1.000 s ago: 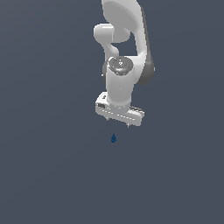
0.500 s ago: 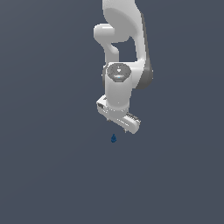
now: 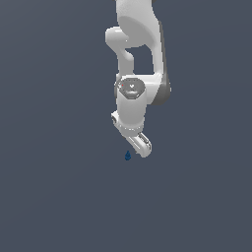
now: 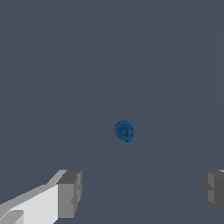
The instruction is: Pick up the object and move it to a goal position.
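The object [image 3: 128, 156] is a tiny dark blue teardrop lying on the flat grey ground, just off the exterior view's left of the white hand. In the wrist view the object [image 4: 124, 131] shows as a small blue round shape ahead of the fingers, between their lines. My gripper [image 3: 140, 147] hovers close above and beside it, turned at an angle. Its two grey fingertips [image 4: 70, 193] stand far apart in the wrist view, so the gripper [image 4: 142, 192] is open with nothing held.
The white arm [image 3: 138, 59] rises behind the hand toward the top of the exterior view. Only plain grey ground [image 3: 59, 197] surrounds the object.
The hand has rotated about its axis, from broadside to angled, and has come lower toward the object. The object has stayed where it was.
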`<state>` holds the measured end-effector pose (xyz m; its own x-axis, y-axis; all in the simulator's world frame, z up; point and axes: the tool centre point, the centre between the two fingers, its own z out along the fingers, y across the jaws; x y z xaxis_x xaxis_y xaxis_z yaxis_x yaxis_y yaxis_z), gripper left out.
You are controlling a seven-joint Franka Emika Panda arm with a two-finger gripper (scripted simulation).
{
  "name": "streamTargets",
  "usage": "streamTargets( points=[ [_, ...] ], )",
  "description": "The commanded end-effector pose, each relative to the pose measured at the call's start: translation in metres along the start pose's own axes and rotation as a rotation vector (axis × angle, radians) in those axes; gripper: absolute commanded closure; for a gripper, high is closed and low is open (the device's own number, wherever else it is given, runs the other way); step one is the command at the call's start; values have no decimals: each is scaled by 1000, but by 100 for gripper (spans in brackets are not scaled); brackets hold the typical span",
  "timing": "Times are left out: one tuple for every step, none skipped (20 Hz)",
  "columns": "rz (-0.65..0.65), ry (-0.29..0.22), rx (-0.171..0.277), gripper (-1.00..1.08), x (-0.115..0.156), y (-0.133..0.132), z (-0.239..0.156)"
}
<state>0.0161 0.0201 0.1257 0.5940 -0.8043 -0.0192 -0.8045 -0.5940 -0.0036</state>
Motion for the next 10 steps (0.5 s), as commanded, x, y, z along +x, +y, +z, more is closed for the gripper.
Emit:
streamTargets(
  points=[
    [73, 1, 0, -92, 2, 0, 4],
    [102, 2, 0, -92, 2, 0, 6],
    [131, 2, 0, -92, 3, 0, 7],
    [159, 3, 0, -92, 4, 0, 9],
    [188, 3, 0, -92, 4, 0, 10],
    [217, 4, 0, -92, 5, 0, 12],
    [245, 5, 0, -92, 6, -1, 13],
    [274, 6, 0, -92, 6, -1, 15],
    [302, 6, 0, -92, 7, -1, 16],
    [331, 7, 0, -92, 8, -1, 18]
  ],
)
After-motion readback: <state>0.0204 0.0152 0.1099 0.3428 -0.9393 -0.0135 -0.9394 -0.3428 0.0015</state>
